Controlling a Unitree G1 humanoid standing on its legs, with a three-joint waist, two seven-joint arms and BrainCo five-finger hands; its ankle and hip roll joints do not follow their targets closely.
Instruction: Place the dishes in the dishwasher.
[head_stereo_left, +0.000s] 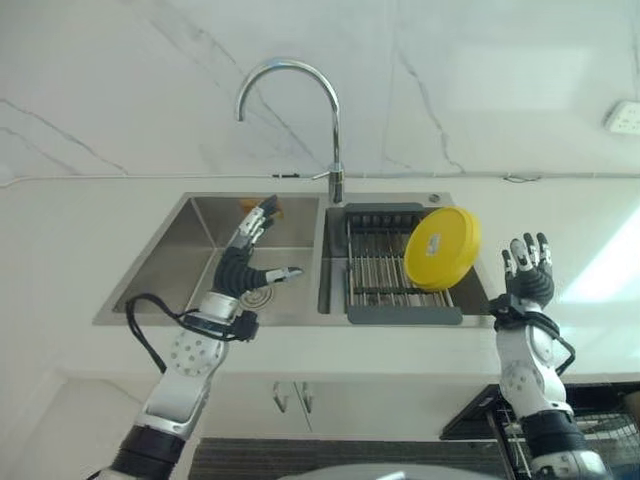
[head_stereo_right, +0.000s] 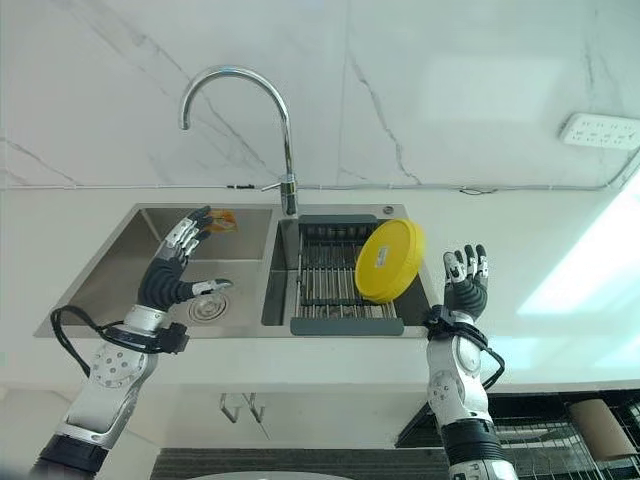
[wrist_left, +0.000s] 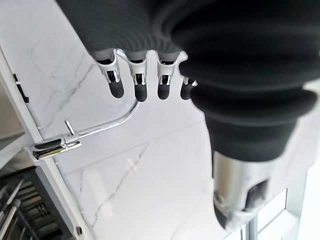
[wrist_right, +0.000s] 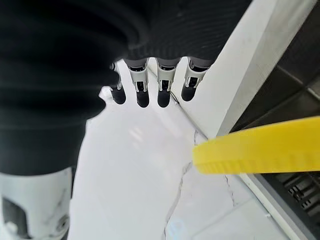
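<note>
A round yellow plate (head_stereo_left: 441, 248) leans upright on the dark dish rack (head_stereo_left: 385, 270) in the sink's right basin; its edge (wrist_right: 260, 145) shows in the right wrist view. My right hand (head_stereo_left: 527, 272) is raised just right of the plate over the counter, fingers straight and open, apart from the plate. My left hand (head_stereo_left: 243, 262) hovers over the left basin with fingers (wrist_left: 137, 80) spread and open, holding nothing.
A steel double sink (head_stereo_left: 160, 270) is set in a white counter, with a curved chrome tap (head_stereo_left: 335, 140) at the back. A small orange thing (head_stereo_left: 272, 207) lies at the left basin's back wall. An open dishwasher rack (head_stereo_left: 585, 425) shows at lower right.
</note>
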